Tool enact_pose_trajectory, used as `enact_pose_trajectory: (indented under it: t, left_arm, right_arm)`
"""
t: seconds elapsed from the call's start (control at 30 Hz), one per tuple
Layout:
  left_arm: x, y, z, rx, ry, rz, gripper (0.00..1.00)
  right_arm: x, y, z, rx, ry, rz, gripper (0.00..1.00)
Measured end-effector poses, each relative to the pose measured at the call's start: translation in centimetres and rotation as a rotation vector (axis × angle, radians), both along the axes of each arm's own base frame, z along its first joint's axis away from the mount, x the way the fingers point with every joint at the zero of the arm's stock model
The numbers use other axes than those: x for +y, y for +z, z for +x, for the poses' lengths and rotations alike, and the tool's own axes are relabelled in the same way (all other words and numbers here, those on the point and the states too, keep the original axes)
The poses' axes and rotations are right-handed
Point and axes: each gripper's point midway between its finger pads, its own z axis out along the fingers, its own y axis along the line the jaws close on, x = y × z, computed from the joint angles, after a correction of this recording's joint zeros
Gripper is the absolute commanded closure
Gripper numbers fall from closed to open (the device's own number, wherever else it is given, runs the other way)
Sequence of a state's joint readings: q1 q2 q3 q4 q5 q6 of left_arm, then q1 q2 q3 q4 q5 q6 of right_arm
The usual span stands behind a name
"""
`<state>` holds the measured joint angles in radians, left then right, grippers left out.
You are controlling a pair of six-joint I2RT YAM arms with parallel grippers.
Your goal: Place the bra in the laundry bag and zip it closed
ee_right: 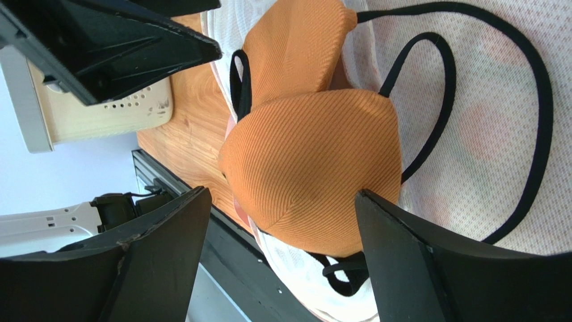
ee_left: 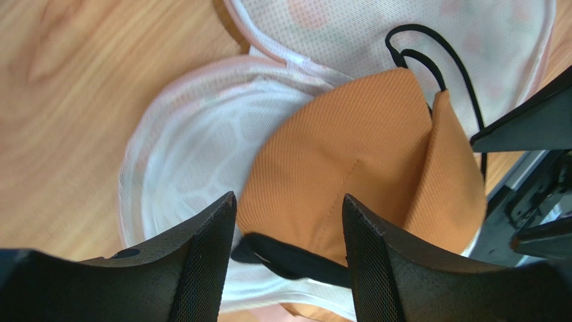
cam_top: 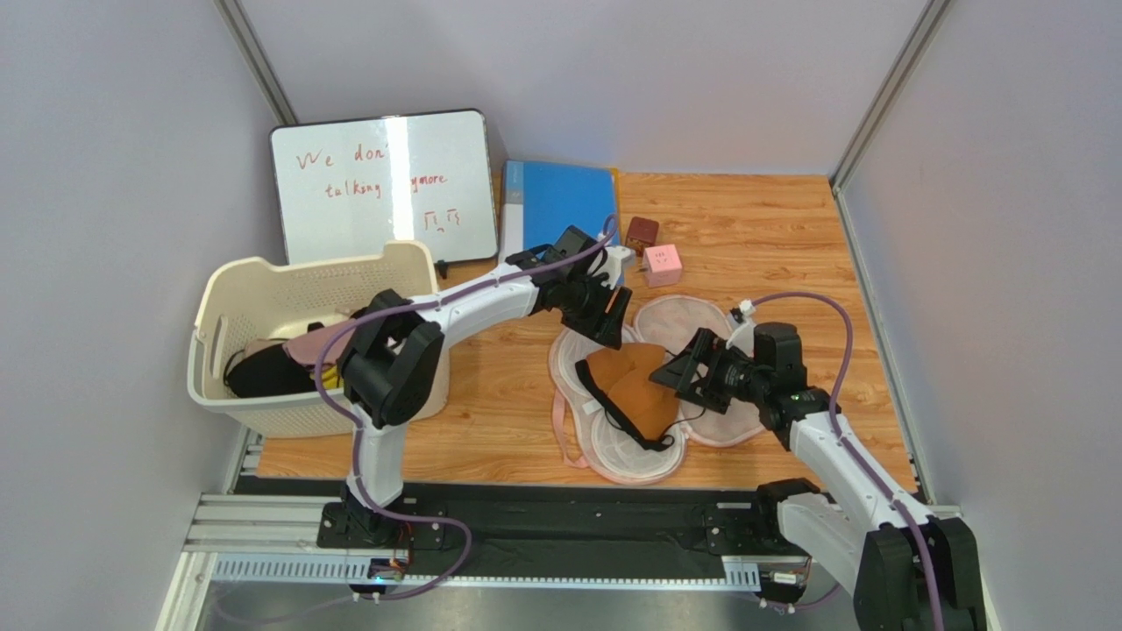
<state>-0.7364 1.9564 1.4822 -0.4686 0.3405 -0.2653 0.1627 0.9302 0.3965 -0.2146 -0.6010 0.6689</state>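
Between the fingers of the left gripper (ee_left: 289, 201), which stand apart and clamp nothing, lies the bra (ee_left: 349, 147), one orange cup folded against the other. Its black band passes under the gap between the fingers. Whether the fingertips touch the fabric cannot be told. The bra rests on the white mesh of the laundry bag (ee_left: 195, 141), which lies spread open on the table (cam_top: 501, 395). One lobe bulges out to that gripper's left, with its pink edging running along bare wood.

Just beside it, on the far side of the bra, the right gripper (ee_right: 282, 196) faces in with its jaws set wide and astride the nearer cup. Nothing is pinched between them, and contact with the cup cannot be made out. The two grippers are close together over the bag, so there is little room between them. The black straps loop out over the mesh of the bag's other half, which is past the right gripper's fingers.

Farther out, bare wood lies open between the bag and the cream basket (cam_top: 264, 283) of clothes at the table's left edge. More bare wood lies between the bag and the right wall. Beyond the bag toward the back wall stand a pink block (cam_top: 663, 264) and a brown block (cam_top: 641, 233). To their left are a blue folder (cam_top: 560, 204) and a whiteboard (cam_top: 382, 184).
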Motion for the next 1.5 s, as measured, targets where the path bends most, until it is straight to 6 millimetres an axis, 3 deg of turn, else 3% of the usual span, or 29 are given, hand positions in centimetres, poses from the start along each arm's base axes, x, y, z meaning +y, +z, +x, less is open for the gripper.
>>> enact_pose_trajectory:
  t: [0.37, 0.53, 0.67, 0.87, 0.97, 1.03, 1.17, 1.3, 1.5]
  left_arm:
    - [-1.0, -4.4, 1.1, 0.020, -0.292, 0.063, 0.35]
    - [-1.3, -4.5, 0.6, 0.019, -0.354, 0.035, 0.37]
    - [-1.6, -4.4, 0.3, 0.017, -0.377, 0.019, 0.49]
    - [-1.5, -4.9, -0.1, 0.023, -0.383, 0.022, 0.85]
    - [-1.5, -5.2, -0.1, 0.017, -0.380, 0.028, 0.97]
    - [-1.5, -5.3, 0.1, 0.008, -0.371, 0.035, 0.99]
    - [-1.2, -4.7, 0.4, -0.023, -0.348, 0.053, 1.00]
    - [-1.1, -2.7, 1.1, -0.077, -0.328, 0.055, 1.00]
    - [-0.9, 0.4, 1.8, -0.153, -0.302, 0.045, 1.00]
  right_arm:
    - [-1.2, -0.8, 0.5, 0.003, -0.060, 0.042, 0.15]
    - [-1.3, -1.1, 0.5, 0.007, -0.054, 0.058, 0.16]
    - [-0.8, -1.2, 0.7, 0.012, -0.024, 0.085, 0.17]
    - [-0.7, -2.3, 0.5, 0.051, -0.010, 0.084, 0.17]
    - [-0.9, -2.6, 0.4, 0.055, -0.011, 0.064, 0.17]
    - [-1.1, -2.9, 0.2, 0.064, -0.017, 0.050, 0.17]
    - [-1.5, -3.2, 0.0, 0.070, -0.032, 0.022, 0.16]
    - [-1.7, -3.4, 0.0, 0.069, -0.035, 0.009, 0.16]
    - [-0.9, -3.0, 0.3, 0.024, 0.012, 0.057, 0.25]
